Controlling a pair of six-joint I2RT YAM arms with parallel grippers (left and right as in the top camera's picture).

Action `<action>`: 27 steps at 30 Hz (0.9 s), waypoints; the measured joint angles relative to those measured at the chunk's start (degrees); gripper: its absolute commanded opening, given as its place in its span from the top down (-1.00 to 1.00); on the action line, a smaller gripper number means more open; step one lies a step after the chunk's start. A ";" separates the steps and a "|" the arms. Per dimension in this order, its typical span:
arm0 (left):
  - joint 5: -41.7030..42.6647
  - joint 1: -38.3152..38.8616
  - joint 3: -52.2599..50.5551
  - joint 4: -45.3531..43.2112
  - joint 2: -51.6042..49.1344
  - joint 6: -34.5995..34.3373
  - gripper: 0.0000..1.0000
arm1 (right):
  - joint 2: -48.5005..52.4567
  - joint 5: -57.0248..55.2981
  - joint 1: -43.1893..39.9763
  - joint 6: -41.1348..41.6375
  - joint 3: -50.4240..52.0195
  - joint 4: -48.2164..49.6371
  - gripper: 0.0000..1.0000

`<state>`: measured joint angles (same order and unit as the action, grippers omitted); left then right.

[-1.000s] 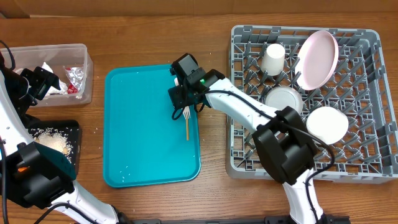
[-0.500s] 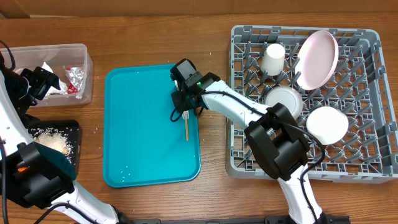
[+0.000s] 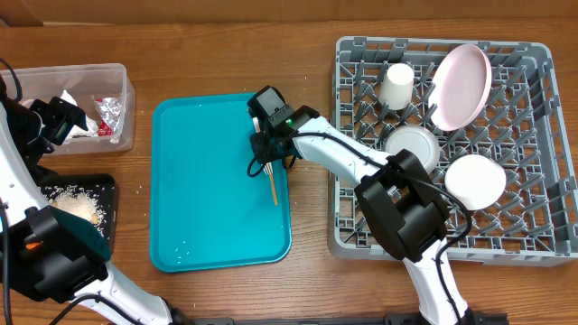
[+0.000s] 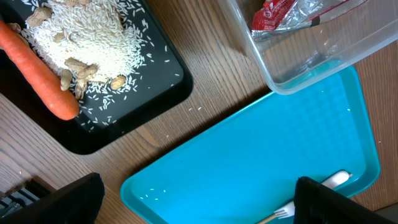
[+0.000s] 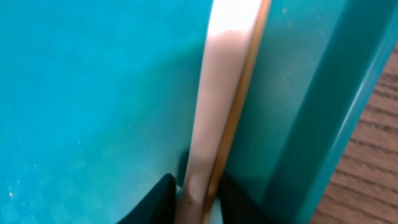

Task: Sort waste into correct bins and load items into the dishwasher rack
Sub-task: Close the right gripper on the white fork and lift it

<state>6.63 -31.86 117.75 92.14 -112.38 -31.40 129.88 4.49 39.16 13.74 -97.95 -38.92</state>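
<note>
One wooden tabletop [image 3: 226, 54] carries everything. Largest on it is the grey dishwasher rack [image 3: 533, 226] at the right, holding a pale pink plate [image 3: 462, 86] leaning on edge at the back, two white bowls [image 3: 474, 179] [image 3: 413, 144] and a small white cup [image 3: 396, 84]. Next is the teal tray [image 3: 199, 181] in the middle. At the left a clear tub [image 3: 90, 68] holds a red wrapper [image 4: 273, 12] and silver foil [image 4: 311, 15], with white paper only partly seen. In front of it a shallow black tray [image 4: 155, 112] holds rice scraps [image 4: 93, 37] and an orange carrot [image 4: 37, 71]. A white fork [image 5: 214, 112] and a thin wooden stick [image 5: 239, 118] lie side by side, touching, along the teal tray's right wall. The right hand [image 5: 199, 199] is down over them, one finger close on each side of the pair; whether it truly grips them cannot be told. The left hand [image 4: 199, 202] hangs above the tabletop near the tub with its fingers spread wide, holding nothing.
</note>
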 measured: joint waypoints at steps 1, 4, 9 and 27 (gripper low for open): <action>-0.02 0.00 0.00 0.00 0.00 0.00 -1.00 | 0.00 0.00 -0.02 -0.04 0.00 -0.09 0.60; -0.02 0.00 0.00 0.02 0.00 0.00 -1.00 | 0.00 0.04 0.00 0.15 0.00 -0.20 0.66; -0.02 0.00 0.00 0.00 0.00 0.00 -1.00 | 0.00 0.20 -0.02 1.18 -0.28 -0.13 0.78; -0.02 0.00 0.00 0.02 0.00 0.00 -0.99 | -0.42 6.73 0.00 2.32 -0.68 -1.03 0.92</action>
<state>6.61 -31.86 117.75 92.16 -112.38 -31.40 129.47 11.22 39.16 16.05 -98.63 -39.94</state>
